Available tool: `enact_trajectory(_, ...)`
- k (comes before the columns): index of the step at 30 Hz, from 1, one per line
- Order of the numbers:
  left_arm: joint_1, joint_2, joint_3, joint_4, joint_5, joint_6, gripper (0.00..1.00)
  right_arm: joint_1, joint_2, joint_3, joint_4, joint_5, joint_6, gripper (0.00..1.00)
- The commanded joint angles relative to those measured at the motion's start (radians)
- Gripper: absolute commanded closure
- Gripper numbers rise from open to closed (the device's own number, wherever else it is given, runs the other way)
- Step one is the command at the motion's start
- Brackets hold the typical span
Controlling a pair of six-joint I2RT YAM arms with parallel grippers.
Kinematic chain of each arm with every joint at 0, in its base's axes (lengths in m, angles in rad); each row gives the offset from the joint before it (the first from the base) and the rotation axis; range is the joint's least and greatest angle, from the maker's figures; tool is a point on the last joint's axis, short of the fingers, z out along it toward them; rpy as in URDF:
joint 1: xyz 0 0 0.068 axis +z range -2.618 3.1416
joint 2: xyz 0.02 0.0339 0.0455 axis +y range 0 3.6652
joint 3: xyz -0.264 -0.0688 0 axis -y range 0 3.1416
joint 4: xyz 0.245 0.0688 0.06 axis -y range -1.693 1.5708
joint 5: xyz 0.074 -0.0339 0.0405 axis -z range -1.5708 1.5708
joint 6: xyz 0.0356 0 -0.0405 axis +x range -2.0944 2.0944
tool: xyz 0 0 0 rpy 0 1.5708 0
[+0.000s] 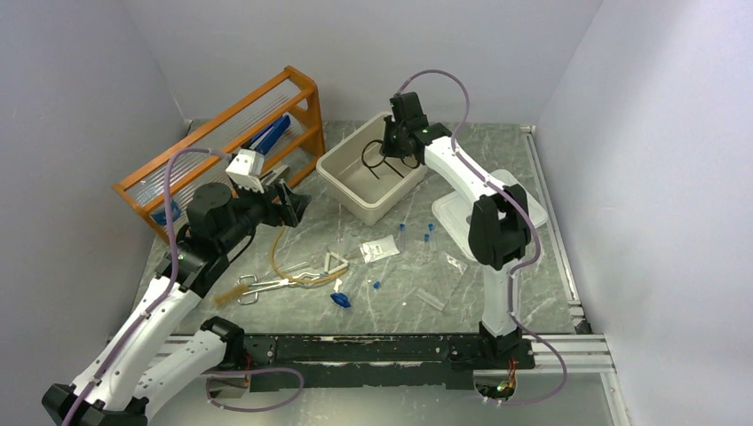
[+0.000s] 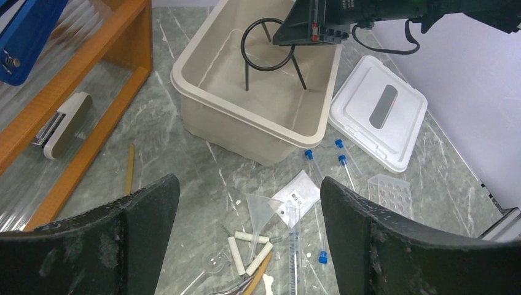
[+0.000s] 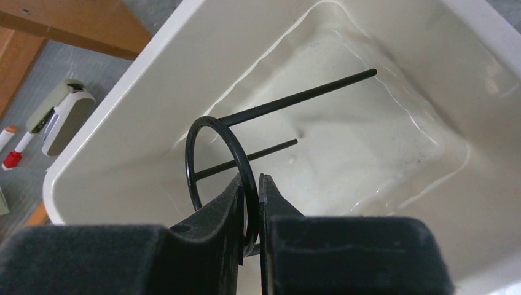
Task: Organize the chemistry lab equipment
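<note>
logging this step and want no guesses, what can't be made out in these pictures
- Third leg of the tripod: right wrist view, hidden behind the fingers of the right gripper.
- Whether its feet touch the floor of the tub: no view settles it.
- Label on the white packet: left wrist view, too small to read.
- The blue item in the rack: left wrist view, cut off by the top-left edge.

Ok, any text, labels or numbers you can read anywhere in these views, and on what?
None can be read.
White packet: a small dark printed label, too blurred to read.
Clear graduated tube: scale marks, too small to read.
</note>
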Motion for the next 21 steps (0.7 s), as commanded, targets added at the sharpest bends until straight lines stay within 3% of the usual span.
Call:
enact_trajectory(1, 0.008, -0.002, -0.004, 0.024, -0.008, 0.019, 0.12, -0.028, 0.029, 0.015, 0.101, -0.101, 0.012, 1.00)
enact_trajectory(10, 0.008, 0.024, -0.019, 0.048, -0.001, 0.016, 0.13, -0.106, 0.025, -0.124, 0.326, -0.377, 0.133, 1.00)
enact_trajectory(21, 0.008, 0.040, -0.028, 0.057, -0.011, 0.015, 0.13, -0.149, -0.008, -0.276, 0.635, -0.587, 0.366, 1.00)
